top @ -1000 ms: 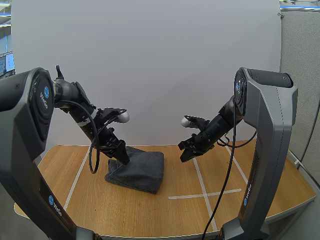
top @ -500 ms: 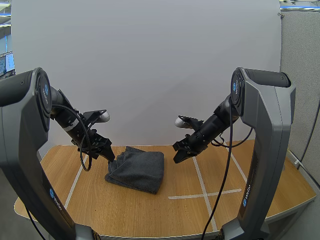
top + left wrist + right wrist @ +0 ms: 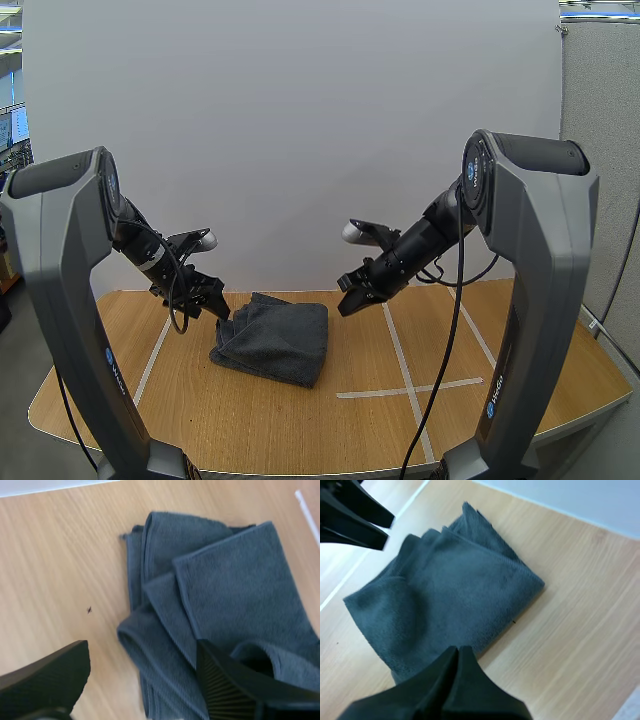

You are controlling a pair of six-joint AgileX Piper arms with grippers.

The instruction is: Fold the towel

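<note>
A dark grey towel (image 3: 275,340) lies folded in loose, uneven layers on the wooden table, left of the middle. My left gripper (image 3: 216,306) hovers at the towel's left edge. In the left wrist view the left gripper (image 3: 142,650) is open, its fingers (image 3: 55,675) standing wide apart over the towel (image 3: 225,595) and the bare wood, with nothing between them. My right gripper (image 3: 347,298) hangs just beyond the towel's far right corner. Over the towel (image 3: 450,585) in the right wrist view, the right gripper (image 3: 457,652) is shut, one dark wedge holding nothing.
White tape lines (image 3: 400,370) mark the wooden table (image 3: 500,360), one crossing to the right of the towel and one (image 3: 155,350) to its left. Bare wood lies in front of the towel and on the right half.
My left gripper has drawn back to the left off the towel's left edge and its arm has lowered. The right gripper has shifted left toward the towel's far right corner.
</note>
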